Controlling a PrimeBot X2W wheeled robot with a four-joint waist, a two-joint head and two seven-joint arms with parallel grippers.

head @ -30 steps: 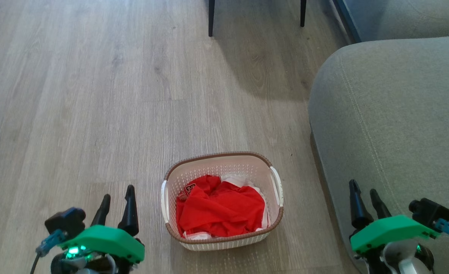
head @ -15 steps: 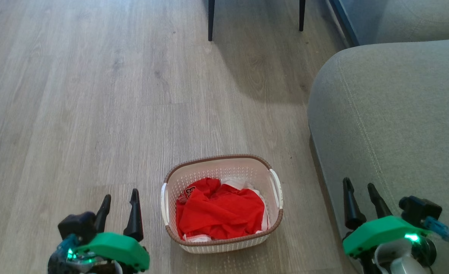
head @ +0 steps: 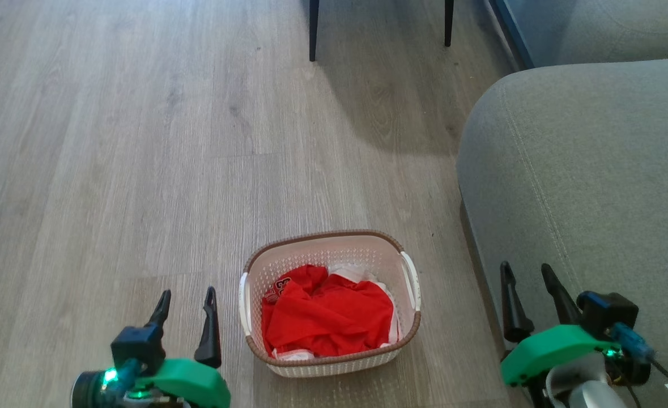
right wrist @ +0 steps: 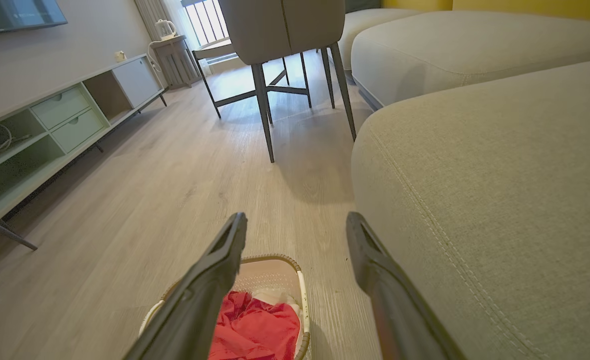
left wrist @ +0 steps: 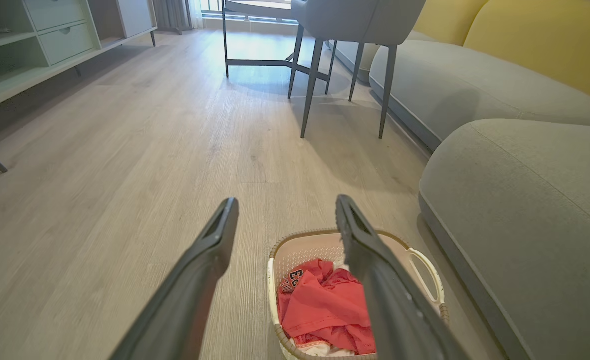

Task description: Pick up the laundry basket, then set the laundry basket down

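Note:
The laundry basket point(head: 334, 246) stands on the wooden floor, cream-white and perforated with a brown rim and white side handles, holding crumpled red and white clothes. It also appears low in the left wrist view point(left wrist: 295, 245) and the right wrist view point(right wrist: 269, 265). My left gripper point(head: 189, 294) hovers open just left of the basket, apart from its left handle. Over the sofa's edge, right of the basket, my right gripper point(head: 526, 269) is open and holds nothing.
A grey sofa point(head: 588, 170) fills the right side, close to the basket. Dark chair legs point(head: 313, 28) stand on the floor farther ahead. A low cabinet with drawers point(left wrist: 34, 45) lines the far left wall.
The left gripper has barely shifted; the right one has moved slightly to the left. The basket stays where it was.

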